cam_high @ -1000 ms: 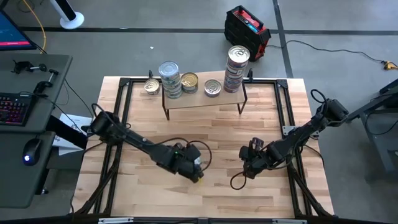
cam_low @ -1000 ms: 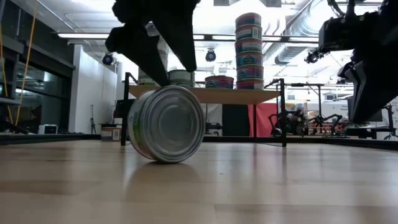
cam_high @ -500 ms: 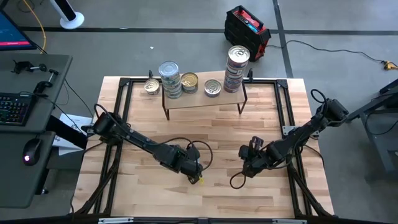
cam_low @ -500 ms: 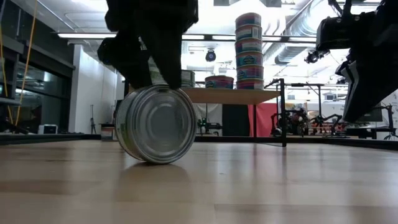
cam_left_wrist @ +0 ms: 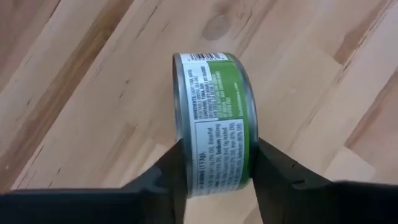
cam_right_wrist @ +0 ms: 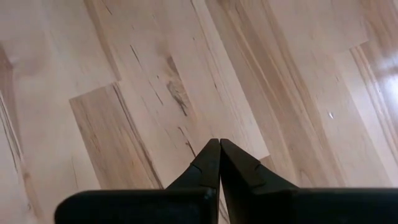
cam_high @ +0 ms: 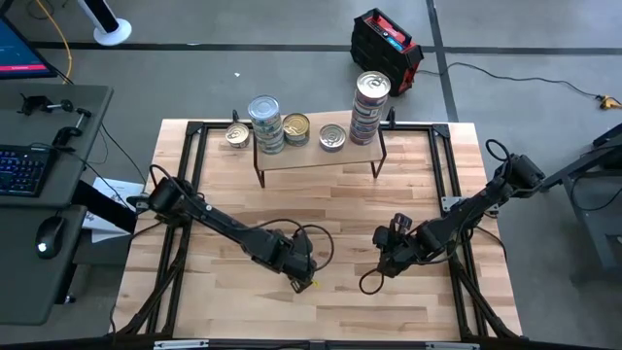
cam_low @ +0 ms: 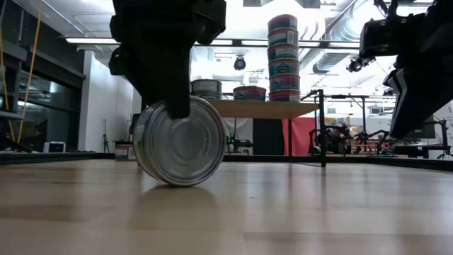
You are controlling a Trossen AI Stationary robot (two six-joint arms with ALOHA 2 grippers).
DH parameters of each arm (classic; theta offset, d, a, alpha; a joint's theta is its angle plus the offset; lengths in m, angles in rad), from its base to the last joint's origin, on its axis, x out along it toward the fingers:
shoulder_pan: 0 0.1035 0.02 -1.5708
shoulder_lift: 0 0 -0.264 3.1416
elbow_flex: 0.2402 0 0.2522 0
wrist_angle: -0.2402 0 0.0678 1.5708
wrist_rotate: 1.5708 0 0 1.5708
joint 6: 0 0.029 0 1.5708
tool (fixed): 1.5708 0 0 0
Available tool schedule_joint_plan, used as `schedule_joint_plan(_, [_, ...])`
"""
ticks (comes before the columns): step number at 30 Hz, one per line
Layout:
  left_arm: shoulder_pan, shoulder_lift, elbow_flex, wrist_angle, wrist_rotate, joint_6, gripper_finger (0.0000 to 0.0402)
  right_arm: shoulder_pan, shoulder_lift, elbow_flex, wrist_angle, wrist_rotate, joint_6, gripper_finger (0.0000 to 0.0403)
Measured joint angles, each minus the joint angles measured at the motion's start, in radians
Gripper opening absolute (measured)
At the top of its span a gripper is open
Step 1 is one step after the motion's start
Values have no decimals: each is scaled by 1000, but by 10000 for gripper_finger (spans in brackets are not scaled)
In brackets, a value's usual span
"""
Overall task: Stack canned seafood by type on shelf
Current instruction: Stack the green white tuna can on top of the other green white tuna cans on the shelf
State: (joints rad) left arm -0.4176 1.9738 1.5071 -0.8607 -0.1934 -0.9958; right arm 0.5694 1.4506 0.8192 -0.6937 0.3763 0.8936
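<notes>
Lowered left gripper (cam_left_wrist: 214, 168) astride tin (cam_left_wrist: 214, 118) (on edge)

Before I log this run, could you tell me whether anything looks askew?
Yes: one tin stands on its edge on the table, not flat, with the left gripper closed around its flat faces.

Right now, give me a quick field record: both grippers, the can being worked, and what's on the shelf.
left gripper: at the table's front centre, fingers on both flat faces of a can
can in grip: green label, standing on its edge on the table
right gripper: shut, empty, over bare wood at right
shelf: at the table's back edge; two stacks of cans, a taller stack at right, plus single cans
</notes>
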Motion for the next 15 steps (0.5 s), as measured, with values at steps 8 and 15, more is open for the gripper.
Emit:
schedule_joint_plan(8, [12,-171,32,-8,-135,360,112,0,0,0,5,18,0,0])
schedule_joint_plan(15, [22,-433,71,-7,-475,1141,112,-38,0,0,29,34,4,0])
